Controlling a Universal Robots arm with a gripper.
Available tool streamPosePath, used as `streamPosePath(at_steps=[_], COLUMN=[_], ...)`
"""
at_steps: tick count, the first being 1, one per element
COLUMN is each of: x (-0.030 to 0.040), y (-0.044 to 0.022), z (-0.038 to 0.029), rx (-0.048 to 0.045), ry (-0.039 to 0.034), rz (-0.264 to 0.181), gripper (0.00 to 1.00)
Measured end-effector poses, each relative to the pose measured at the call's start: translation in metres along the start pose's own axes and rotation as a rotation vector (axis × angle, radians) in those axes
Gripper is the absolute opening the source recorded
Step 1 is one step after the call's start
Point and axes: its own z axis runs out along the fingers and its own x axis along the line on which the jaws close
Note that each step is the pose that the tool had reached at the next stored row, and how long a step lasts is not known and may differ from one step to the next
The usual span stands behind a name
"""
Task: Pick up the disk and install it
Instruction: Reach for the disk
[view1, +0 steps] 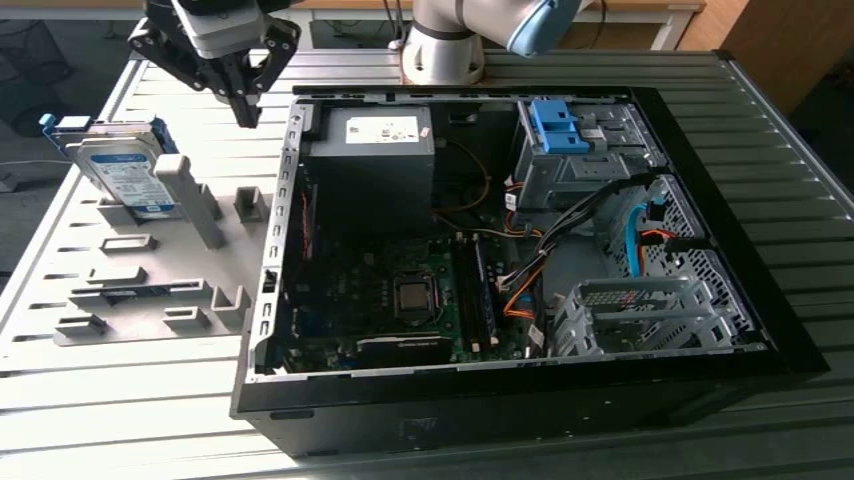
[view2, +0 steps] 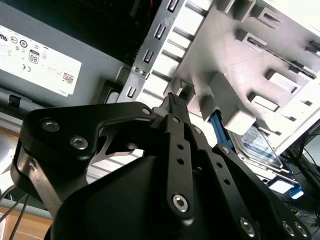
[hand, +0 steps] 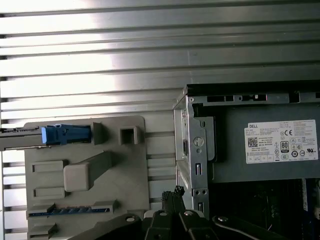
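— Disk leaned in the grey holder, upper left of the exterior view. How was your end effector?
— Pinched closed, empty, hovering near it. You'd have judged the drive stiff, weighty and shock-sensitive, best gripped by its blue frame edges.

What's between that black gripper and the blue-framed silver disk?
A grey upright post on the grey holder tray stands between the gripper and the disk, in the exterior view.

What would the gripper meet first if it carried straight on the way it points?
Most likely the grey fixture plate, at its edge beside the computer case. The gripper points down there, jaws together. Depth is unclear; it might reach the slatted table instead.
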Motion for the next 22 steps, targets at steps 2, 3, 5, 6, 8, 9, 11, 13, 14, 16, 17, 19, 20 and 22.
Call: streamPosePath(at_steps=[2, 3, 5, 6, 8, 9, 11, 13, 14, 16, 17, 19, 20, 22], x=[0.0038, 0.0058, 0.0081, 0.0086, 0.0095, 0.0109, 0.0167, 0.0242, 0.028, 0.034, 0.0364, 0.0414, 0.0446, 0.0504], y=[-0.0002, -0.0002, 0.0034, 0.0062, 0.0099, 0.011, 0.0119, 0.0127, 0.0132, 0.014, 0.0144, 0.0155, 0.0163, 0.0177], z=[0.0001, 0.0001, 0.0002, 0.0003, 0.0005, 0.0006, 0.0009, 0.0012, 0.0014, 0.0016, 0.0017, 0.002, 0.0021, 0.0022], rx=[-0.0001, -0.0001, -0.0001, 0.0001, 0.0001, 0.0, 0.0, 0.0001, 0.0001, 0.0001, 0.0002, 0.0001, 0.0001, 0.0001], ry=[-0.0001, -0.0001, 0.0, 0.0, -0.0001, -0.0001, -0.0001, 0.0, -0.0001, -0.0001, 0.0, -0.0001, -0.0001, -0.0002], rz=[0.0, 0.0, 0.0, 0.0, 0.0, 0.0, 0.0, 0.0, 0.0, 0.0, 0.0, 0.0, 0.0, 0.0], gripper=[0.11, 0.11, 0.11, 0.11, 0.11, 0.11, 0.11, 0.11, 0.11, 0.11, 0.11, 0.11, 0.11, 0.11])
